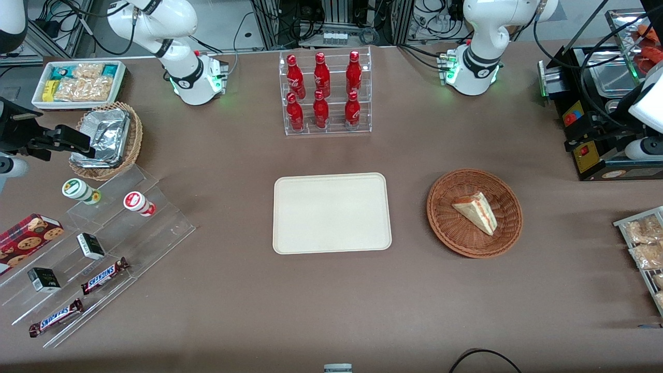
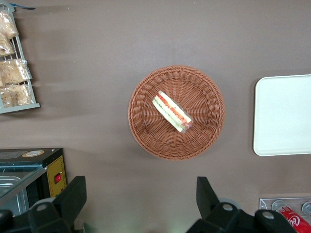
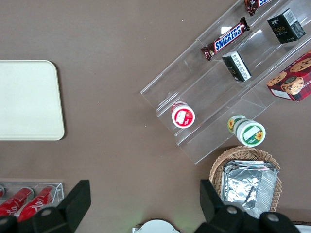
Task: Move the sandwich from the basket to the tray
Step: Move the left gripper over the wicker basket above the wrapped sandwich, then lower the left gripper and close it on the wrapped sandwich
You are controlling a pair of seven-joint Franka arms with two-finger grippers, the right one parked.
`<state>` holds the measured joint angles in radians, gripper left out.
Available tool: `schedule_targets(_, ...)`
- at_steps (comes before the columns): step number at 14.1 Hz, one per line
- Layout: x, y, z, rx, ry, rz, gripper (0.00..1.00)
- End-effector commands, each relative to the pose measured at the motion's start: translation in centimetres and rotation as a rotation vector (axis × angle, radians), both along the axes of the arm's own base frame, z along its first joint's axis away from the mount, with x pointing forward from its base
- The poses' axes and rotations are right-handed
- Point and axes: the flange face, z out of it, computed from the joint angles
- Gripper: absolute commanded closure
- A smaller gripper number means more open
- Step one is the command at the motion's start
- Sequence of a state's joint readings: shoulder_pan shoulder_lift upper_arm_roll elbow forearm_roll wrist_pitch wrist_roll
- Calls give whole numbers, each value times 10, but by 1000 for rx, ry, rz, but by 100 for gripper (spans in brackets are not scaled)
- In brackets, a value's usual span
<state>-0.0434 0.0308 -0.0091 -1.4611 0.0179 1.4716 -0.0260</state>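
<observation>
Front view shows the brown table (image 1: 331, 311) with the cream tray (image 1: 331, 213) lying flat near its middle, bare inside. Beside the tray, toward the working arm's end, sits the round wicker basket (image 1: 474, 212), apart from it. The sandwich (image 1: 477, 211) lies on its side inside the basket. The gripper (image 2: 141, 199) hangs high by the oven, fingers (image 2: 73, 196) spread wide, holding nothing.
</observation>
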Motion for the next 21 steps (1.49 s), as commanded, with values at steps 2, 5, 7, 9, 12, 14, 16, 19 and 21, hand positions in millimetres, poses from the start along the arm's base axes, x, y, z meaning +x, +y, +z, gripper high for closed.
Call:
schedule_targets(2,0,-1,-9,-3,27,-7,0)
schedule_targets(5,11,-6,-61,9,68,11,0)
schedule_targets(7,12,-9,-106,10,50,68,0)
schedule_targets(9,10,-18,-149,13,28,189,0)
schedule_targets(12,3,-32,-203,7,-14,429,0)
schedule_targets(14,-1,-60,-229,-8,-46,649,0)
schedule_targets(16,-12,-67,-258,-13,-53,707,0)
schedule_targets(19,-28,-64,-301,-11,-42,734,0)
schedule_targets(21,-26,-66,-326,0,-16,750,0)
